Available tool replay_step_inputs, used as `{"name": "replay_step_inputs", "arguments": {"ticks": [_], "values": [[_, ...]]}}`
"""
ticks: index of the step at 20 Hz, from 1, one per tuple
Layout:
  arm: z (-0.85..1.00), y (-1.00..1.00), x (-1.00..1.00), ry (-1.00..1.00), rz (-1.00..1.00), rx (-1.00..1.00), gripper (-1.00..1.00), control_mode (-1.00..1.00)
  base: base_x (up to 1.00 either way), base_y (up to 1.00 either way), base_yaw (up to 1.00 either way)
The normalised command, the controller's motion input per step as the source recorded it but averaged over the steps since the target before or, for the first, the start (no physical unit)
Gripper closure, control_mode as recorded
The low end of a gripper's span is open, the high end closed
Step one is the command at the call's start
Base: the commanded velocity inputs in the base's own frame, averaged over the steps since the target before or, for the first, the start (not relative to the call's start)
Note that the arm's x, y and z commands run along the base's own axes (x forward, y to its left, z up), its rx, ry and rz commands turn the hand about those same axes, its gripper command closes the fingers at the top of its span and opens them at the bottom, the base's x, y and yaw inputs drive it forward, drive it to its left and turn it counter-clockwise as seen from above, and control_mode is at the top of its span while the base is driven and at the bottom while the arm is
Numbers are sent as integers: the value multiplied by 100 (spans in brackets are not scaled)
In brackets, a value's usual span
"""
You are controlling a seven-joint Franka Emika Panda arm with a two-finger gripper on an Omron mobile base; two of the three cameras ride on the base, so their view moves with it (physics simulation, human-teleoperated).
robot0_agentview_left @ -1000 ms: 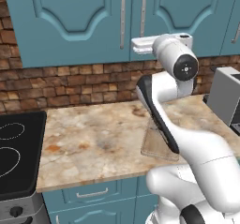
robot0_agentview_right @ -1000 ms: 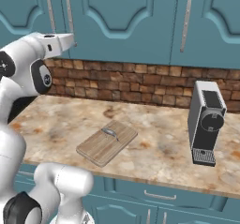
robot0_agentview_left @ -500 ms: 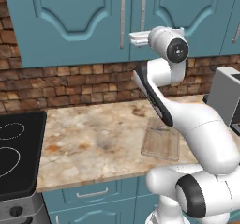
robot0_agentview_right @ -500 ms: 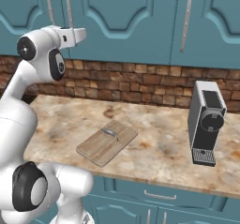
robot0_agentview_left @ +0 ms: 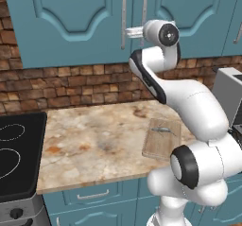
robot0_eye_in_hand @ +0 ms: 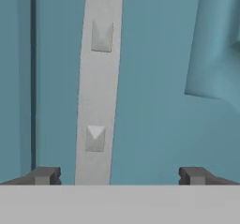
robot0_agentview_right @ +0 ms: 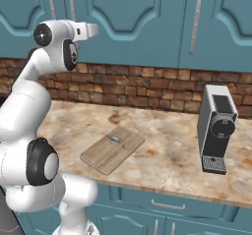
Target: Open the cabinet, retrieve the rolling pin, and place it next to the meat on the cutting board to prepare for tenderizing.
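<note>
Cabinet [robot0_agentview_left: 71,21] doors shut — opening step in hand, rolling pin presumably inside, unseen. Cutting board [robot0_agentview_right: 112,149] on counter, meat [robot0_agentview_right: 115,139] on it. Gripper [robot0_eye_in_hand: 119,175] spread wide at silver handle [robot0_eye_in_hand: 97,87]; next — centre bar, clamp, pull.
</note>
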Motion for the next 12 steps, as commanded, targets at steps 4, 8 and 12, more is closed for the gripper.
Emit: {"name": "replay_step_inputs", "arguments": {"ticks": [4, 8, 12], "values": [[0, 0, 59, 12, 0, 0, 100, -100, 0, 0, 0], [0, 0, 22, 7, 1, 0, 100, -100, 0, 0, 0], [-1, 1, 6, 1, 1, 0, 100, -100, 0, 0, 0]]}}
